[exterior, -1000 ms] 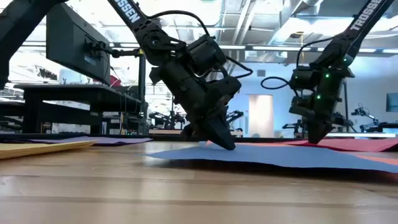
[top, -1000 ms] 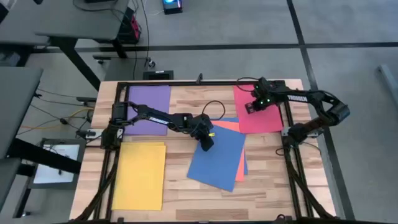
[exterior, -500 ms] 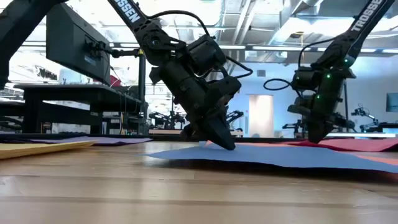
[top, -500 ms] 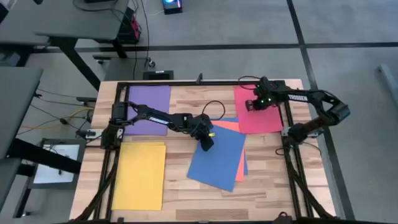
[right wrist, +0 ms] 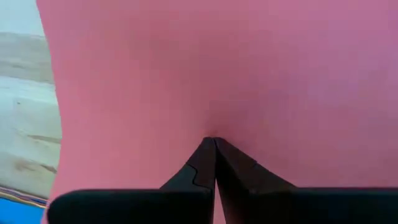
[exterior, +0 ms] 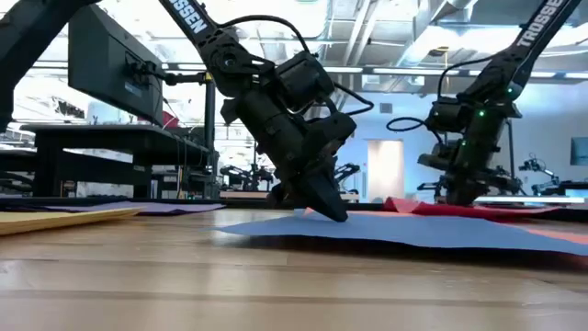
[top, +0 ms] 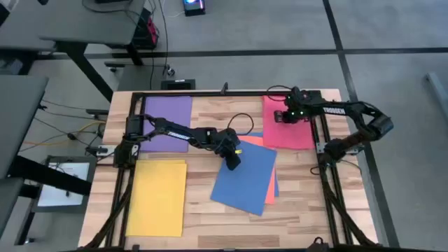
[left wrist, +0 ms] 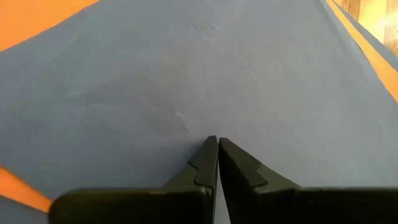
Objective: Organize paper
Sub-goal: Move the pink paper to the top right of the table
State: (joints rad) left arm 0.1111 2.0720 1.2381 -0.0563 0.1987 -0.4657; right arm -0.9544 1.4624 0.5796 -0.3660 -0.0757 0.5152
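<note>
Blue paper point(top: 245, 178) lies tilted at the table's middle on a salmon-orange sheet point(top: 256, 141). My left gripper point(top: 232, 161) is shut, its tips down on the blue sheet near that sheet's far left corner. Pink-red paper point(top: 297, 133) lies at the far right, and my right gripper point(top: 284, 117) is shut with its tips down on it. A purple sheet point(top: 168, 115) lies flat at the far left. A yellow sheet point(top: 157, 196) lies flat at the near left. My left gripper presses its shut fingertips point(left wrist: 211, 152) down on the blue sheet's top face point(left wrist: 186, 118), near the far left corner. The fingers slant down from the table's left. The sheet lies on the salmon-orange sheet and the table. My right gripper presses its shut fingertips point(right wrist: 208, 155) down on the pink-red sheet's top face point(right wrist: 211, 118), left of its middle. The fingers slant down from the table's right. The sheet lies on the table, and one edge point(exterior: 397, 204) stands slightly raised.
A black frame rail point(top: 210, 93) runs along the table's far edge and down both sides. Bare wood point(top: 210, 112) shows between the purple and pink-red sheets. A cable point(top: 241, 120) loops above the left arm.
My right gripper has gone a little toward the table's far edge with its shut tips on the pink-red sheet. The sheet has slid with it and turned squarer to the table's edges. One edge has buckled up slightly.
</note>
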